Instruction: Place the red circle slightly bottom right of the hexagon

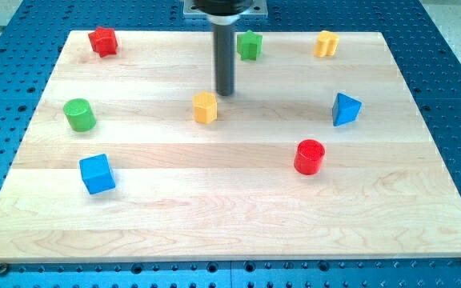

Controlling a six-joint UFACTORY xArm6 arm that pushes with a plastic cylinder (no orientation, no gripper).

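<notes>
The red circle (310, 156), a short red cylinder, stands right of the board's middle. The yellow hexagon (205, 107) stands near the board's centre, well to the left of and above the red circle. My tip (226, 94) is just above and to the right of the yellow hexagon, close to it but apart. It is far from the red circle.
A blue triangle (346, 109) sits above right of the red circle. A green block (250, 45), a yellow block (326, 43) and a red block (102, 41) line the top edge. A green cylinder (79, 115) and a blue cube (97, 174) are at the left.
</notes>
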